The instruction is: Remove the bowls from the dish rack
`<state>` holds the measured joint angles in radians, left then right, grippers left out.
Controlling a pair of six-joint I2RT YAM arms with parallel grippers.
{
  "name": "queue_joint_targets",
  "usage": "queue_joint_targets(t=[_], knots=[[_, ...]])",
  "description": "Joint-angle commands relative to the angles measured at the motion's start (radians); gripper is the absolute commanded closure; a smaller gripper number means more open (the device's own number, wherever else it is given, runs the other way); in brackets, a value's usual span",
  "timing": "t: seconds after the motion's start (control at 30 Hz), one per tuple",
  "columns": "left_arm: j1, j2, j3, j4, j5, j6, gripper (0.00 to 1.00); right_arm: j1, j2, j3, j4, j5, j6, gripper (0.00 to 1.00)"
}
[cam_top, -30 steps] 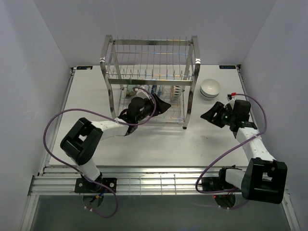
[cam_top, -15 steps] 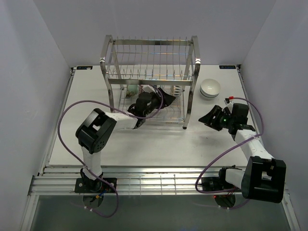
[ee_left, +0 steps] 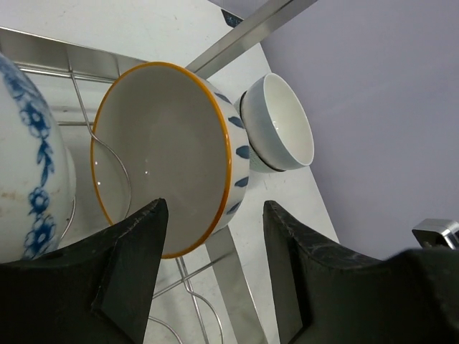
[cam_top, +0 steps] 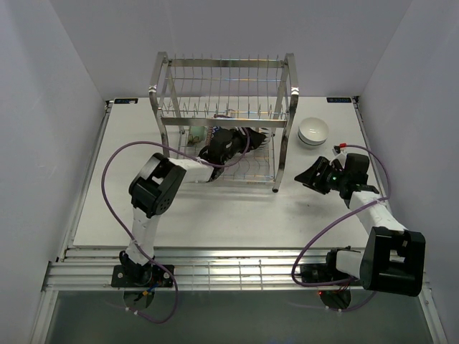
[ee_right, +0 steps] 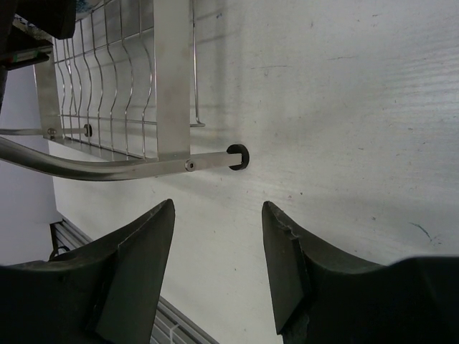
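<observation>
The left gripper (ee_left: 215,251) has its two black fingers (ee_left: 129,279) spread apart, and the lower edge of an orange-rimmed bowl (ee_left: 158,150) dips into the gap between them; whether either pad touches the rim cannot be told. That bowl stands on its edge among the thin wire dividers, its white hollow facing the wrist camera and blue petal marks showing on its outer wall. Just to its left, at the picture's edge, stands a white bowl with a blue flower pattern (ee_left: 29,143). Past the orange-rimmed bowl and a steel post of the dish rack (ee_left: 251,29) sits a pale bowl (ee_left: 280,122) that seems nested in another. From above, the left gripper (cam_top: 252,135) reaches deep into the lower tier of the dish rack (cam_top: 290,86), and the pale bowls (cam_top: 313,131) rest on the white table (cam_top: 215,208) just right of the rack's right-hand posts. A small greenish bowl (cam_top: 191,134) shows at the left of the lower tier

The right gripper (ee_right: 219,251) also has its fingers parted, with nothing between them but bare table. It hovers near the rack's front right leg, facing the black foot cap (ee_right: 237,158) and the steel post (ee_right: 172,79). From above, the right gripper (cam_top: 304,174) is well apart from the pale bowls
</observation>
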<state>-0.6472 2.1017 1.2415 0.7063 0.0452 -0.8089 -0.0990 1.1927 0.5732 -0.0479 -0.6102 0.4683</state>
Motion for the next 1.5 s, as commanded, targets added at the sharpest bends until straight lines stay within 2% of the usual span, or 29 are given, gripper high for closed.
queue_joint_targets(t=[0.0, 0.13, 0.33, 0.63, 0.87, 0.9, 1.47], knots=[[0.006, -0.011, 0.065, -0.028, 0.002, 0.033, 0.34, -0.005, 0.018, -0.009, 0.036, -0.026, -0.003, 0.42], [0.015, 0.003, 0.076, -0.025, 0.015, 0.010, 0.34, -0.005, 0.028, -0.009, 0.037, -0.029, -0.007, 0.42], [0.024, 0.038, 0.107, 0.001, 0.079, -0.012, 0.61, -0.005, 0.036, -0.006, 0.034, -0.022, -0.022, 0.43], [0.026, 0.058, 0.115, 0.001, 0.111, -0.032, 0.65, -0.005, 0.042, -0.006, 0.028, -0.011, -0.033, 0.43], [0.027, 0.057, 0.116, 0.018, 0.134, -0.088, 0.92, -0.005, 0.045, -0.006, 0.026, -0.011, -0.034, 0.43], [0.027, 0.057, 0.115, 0.033, 0.142, -0.096, 1.00, -0.005, 0.045, -0.006, 0.026, -0.010, -0.034, 0.43], [0.043, 0.055, 0.116, 0.163, 0.222, -0.225, 1.00, -0.005, 0.064, 0.004, 0.013, -0.003, -0.053, 0.43]])
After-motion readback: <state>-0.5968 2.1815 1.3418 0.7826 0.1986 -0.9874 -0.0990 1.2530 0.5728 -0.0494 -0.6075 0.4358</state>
